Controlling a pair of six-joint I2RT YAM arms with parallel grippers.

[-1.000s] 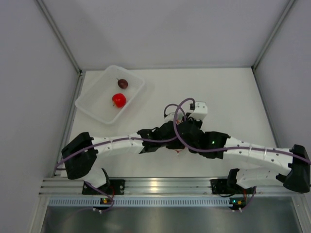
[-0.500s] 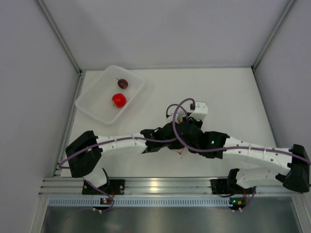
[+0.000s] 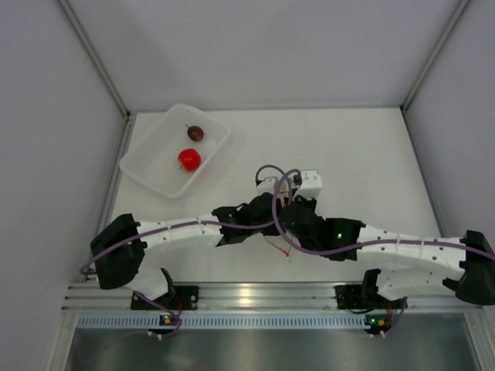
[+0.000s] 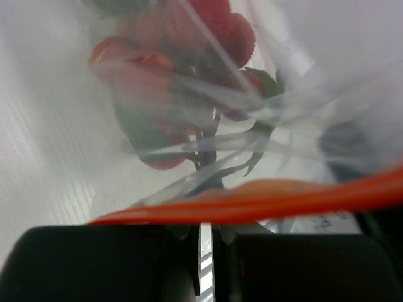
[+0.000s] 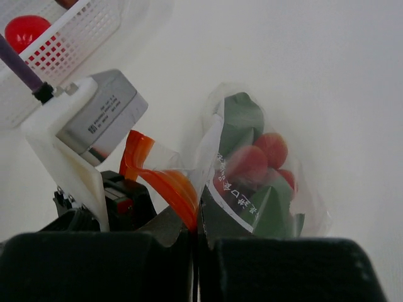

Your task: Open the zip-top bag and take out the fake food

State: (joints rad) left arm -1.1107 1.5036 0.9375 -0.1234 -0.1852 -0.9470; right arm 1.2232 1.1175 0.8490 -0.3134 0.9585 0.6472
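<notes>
- Left end effector (image 4: 204,238) is clamped on the mouth of the zip-top bag (image 5: 252,182), with the orange zip strip (image 4: 264,195) running just above its jaws.
- Right end effector (image 5: 194,242) is closed on the bag's mouth too, pinching at the strip.
- The step in hand looks like parting the mouth. Next, the two grips need to draw away from each other without slipping.
- Inside the bag, whose body rests on the tabletop (image 3: 363,154), lies a berry cluster (image 4: 189,56).
- Well beyond the bag, a tub (image 3: 147,168) holds a red tomato (image 3: 189,159) and a maroon ball (image 3: 196,133).

A tub (image 3: 158,168) is set at the far left of the table (image 3: 363,154), with a tomato (image 3: 189,159) in it and a ball (image 3: 196,133) behind. The zip-top bag (image 5: 252,189), with berries (image 5: 261,157) inside, is placed mid-table between the left gripper (image 4: 206,251) and the right gripper (image 5: 194,251).
</notes>
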